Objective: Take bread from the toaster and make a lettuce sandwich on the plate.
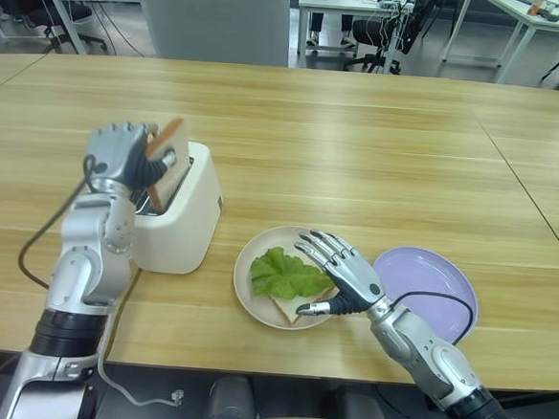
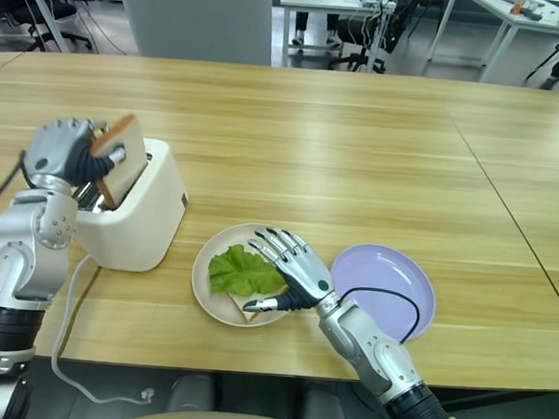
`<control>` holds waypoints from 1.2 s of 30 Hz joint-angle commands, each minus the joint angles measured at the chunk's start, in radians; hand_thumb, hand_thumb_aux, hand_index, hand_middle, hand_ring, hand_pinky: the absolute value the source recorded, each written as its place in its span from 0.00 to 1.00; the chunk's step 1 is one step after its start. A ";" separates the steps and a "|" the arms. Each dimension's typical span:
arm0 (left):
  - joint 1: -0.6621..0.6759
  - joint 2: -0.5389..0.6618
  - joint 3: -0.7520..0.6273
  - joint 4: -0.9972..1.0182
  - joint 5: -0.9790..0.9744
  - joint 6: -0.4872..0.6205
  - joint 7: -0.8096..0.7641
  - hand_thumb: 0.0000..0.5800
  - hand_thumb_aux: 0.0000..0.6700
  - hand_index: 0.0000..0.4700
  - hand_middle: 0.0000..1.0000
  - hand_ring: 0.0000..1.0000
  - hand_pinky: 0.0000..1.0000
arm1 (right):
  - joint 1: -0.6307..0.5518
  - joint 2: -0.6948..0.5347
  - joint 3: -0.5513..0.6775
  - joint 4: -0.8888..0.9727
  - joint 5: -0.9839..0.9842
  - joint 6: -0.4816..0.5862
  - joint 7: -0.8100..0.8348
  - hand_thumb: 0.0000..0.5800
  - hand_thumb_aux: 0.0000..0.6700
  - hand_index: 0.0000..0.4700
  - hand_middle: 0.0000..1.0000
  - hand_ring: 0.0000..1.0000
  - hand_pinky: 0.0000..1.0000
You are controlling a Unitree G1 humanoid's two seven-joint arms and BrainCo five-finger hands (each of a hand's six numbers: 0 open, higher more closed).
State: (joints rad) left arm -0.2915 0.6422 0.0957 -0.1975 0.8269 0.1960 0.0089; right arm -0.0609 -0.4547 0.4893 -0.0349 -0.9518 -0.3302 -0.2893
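Bread (image 1: pixel 173 142) in left robot hand (image 1: pixel 118 156)

My left hand (image 1: pixel 115 155) is silver-grey with black between the fingers. The bread (image 1: pixel 173 149) in it has a tan face and a darker brown crust. The toaster (image 1: pixel 178 226) is cream, with shiny silver around the slot, and its cord (image 1: pixel 116 352) is pale grey. My right hand (image 1: pixel 342 271) is bright silver with black at the joints, and a black cable (image 1: pixel 436 296) loops off its wrist. The plate (image 1: pixel 247 265) is cream. The lettuce (image 1: pixel 280 275) on it is fresh green with lighter veins, and the slice (image 1: pixel 287 313) under it is pale with a brown edge. The other plate (image 1: pixel 438 273) is plain lilac. The counter (image 1: pixel 361 139) is light honey wood, streaked with fine grain and thin darker seams.
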 commanded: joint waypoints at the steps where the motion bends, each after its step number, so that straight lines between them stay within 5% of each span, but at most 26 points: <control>1: -0.030 0.010 0.061 -0.123 0.004 -0.035 0.079 1.00 1.00 0.98 1.00 1.00 1.00 | 0.035 -0.026 -0.085 -0.067 0.002 -0.014 -0.078 0.00 0.00 0.00 0.00 0.00 0.00; 8: -0.037 -0.068 0.038 -0.272 -0.179 -0.071 -0.041 1.00 1.00 0.98 1.00 1.00 1.00 | 0.096 -0.101 -0.204 -0.164 -0.074 -0.035 -0.219 0.00 0.00 0.00 0.00 0.00 0.00; 14: -0.011 -0.212 -0.021 -0.331 -0.477 0.025 -0.247 1.00 1.00 0.98 1.00 1.00 1.00 | 0.131 -0.159 -0.251 -0.221 -0.153 -0.060 -0.308 0.00 0.00 0.00 0.00 0.00 0.00; 20: 0.095 -0.289 -0.119 -0.180 -0.674 0.098 -0.414 1.00 1.00 0.98 1.00 1.00 1.00 | 0.159 -0.181 -0.212 -0.255 -0.237 -0.105 -0.340 0.00 0.00 0.00 0.00 0.00 0.00; 36: 0.171 -0.402 -0.274 0.108 -0.773 0.095 -0.457 1.00 1.00 0.98 1.00 1.00 1.00 | 0.109 -0.161 -0.021 -0.022 -0.168 -0.189 -0.050 0.00 0.00 0.00 0.00 0.00 0.00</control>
State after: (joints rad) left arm -0.1252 0.2430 -0.1773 -0.1109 0.0533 0.2993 -0.4620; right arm 0.0574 -0.6149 0.4513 -0.0833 -1.1312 -0.5131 -0.3735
